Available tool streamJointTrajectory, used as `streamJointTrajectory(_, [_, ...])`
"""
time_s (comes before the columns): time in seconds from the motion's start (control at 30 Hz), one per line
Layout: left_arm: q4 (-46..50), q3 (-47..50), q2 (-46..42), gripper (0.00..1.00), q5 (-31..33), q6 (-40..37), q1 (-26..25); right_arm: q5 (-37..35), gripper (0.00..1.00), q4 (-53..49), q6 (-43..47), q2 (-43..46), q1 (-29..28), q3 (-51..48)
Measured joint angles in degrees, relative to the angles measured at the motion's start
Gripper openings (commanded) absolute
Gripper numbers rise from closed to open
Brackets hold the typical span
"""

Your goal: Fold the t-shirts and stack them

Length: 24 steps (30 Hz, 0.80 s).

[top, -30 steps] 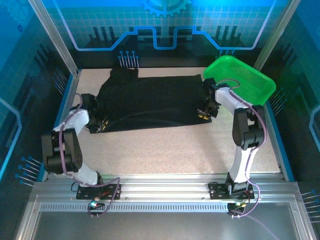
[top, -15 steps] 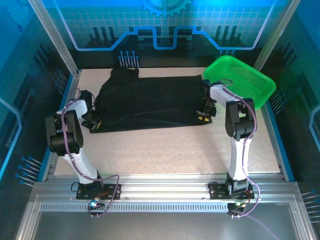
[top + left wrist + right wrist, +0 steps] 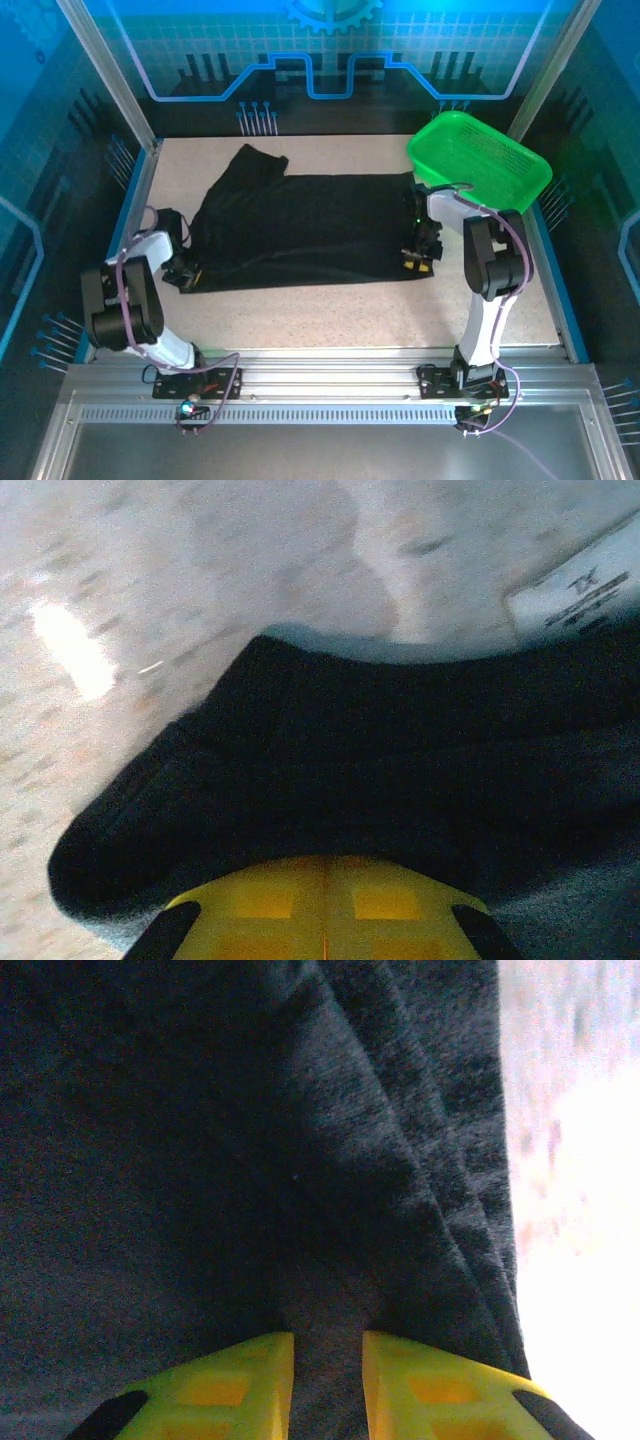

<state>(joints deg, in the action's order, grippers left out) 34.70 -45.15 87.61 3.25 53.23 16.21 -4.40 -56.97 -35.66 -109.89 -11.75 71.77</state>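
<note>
We are looking at the black t-shirt (image 3: pixel 300 225) lying spread across the far half of the tabletop (image 3: pixel 350 310), with one sleeve trailing towards the back left and its right edge just beside the green basket (image 3: pixel 480 155). The left pincer (image 3: pixel 185 272) is sitting at the shirt's near left corner. In its wrist view it is pressed fully together, with the bunched hem riding right at its tips, so we are judging that it is pinching the cloth. The right pincer (image 3: pixel 415 262) is resting at the near right corner. Its jaws are standing a little apart over layered folds, and we are not seeing a firm hold there.

That mismatch is what is worrying us. If the left side is lifting while the right is gripping nothing, the shirt will be swinging from one corner and the fold will be coming out skewed. The left pinch is looking shallow, on the hem alone, so soft cotton could be slipping out under its own weight. On the right, several layers are stacking at the edge, and closing there could be catching only the top layer or all of them. A wide sweep on that side is also risking a knock against the basket.
</note>
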Motion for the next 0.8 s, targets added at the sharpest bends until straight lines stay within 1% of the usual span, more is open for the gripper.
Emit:
streamJointTrajectory(0.1, [1.5, 4.1, -4.7, 0.08, 0.3, 2.1, 0.5, 0.3, 0.28, 0.0, -1.2, 3.2, -1.3, -4.9])
streamJointTrajectory(0.17, [2.6, 5.6, -6.7, 0.11, 1.2, 2.6, 0.6, 0.7, 0.28, 0.0, -2.1, 5.3, -2.2, -7.6])
streamJointTrajectory(0.27, [4.5, 5.9, -7.8, 0.26, 3.2, 2.9, 0.6, 1.0, 0.32, 0.0, -3.2, 7.0, -3.3, -9.5])
streamJointTrajectory(0.33, [6.1, 4.9, -8.6, 0.36, 4.0, 2.7, 0.6, 1.0, 0.39, 0.2, -3.5, 8.3, -4.0, -9.5])
streamJointTrajectory(0.4, [8.0, 2.5, -9.5, 0.44, 4.7, 2.7, 0.0, 0.9, 0.50, 1.1, -3.3, 10.6, -4.6, -9.3])
streamJointTrajectory(0.5, [8.3, -1.9, -10.7, 0.51, 3.8, 4.2, -3.4, 2.3, 0.63, 5.6, -1.6, 16.9, -6.4, -8.8])
streamJointTrajectory(0.53, [8.0, -2.6, -11.5, 0.53, 3.0, 5.5, -5.2, 3.9, 0.65, 8.1, -0.8, 19.2, -7.2, -8.7])
streamJointTrajectory(0.63, [7.5, -2.6, -13.6, 0.55, -0.6, 11.0, -11.4, 12.9, 0.68, 17.6, 0.9, 23.4, -9.0, -8.6])
streamJointTrajectory(0.73, [4.7, 0.2, -14.4, 0.58, -4.5, 18.3, -16.7, 21.2, 0.69, 26.0, 1.4, 23.1, -10.6, -8.4])
streamJointTrajectory(0.8, [3.6, 1.9, -14.0, 0.58, -6.3, 22.6, -19.2, 25.0, 0.69, 29.5, 1.4, 22.0, -11.9, -8.3])
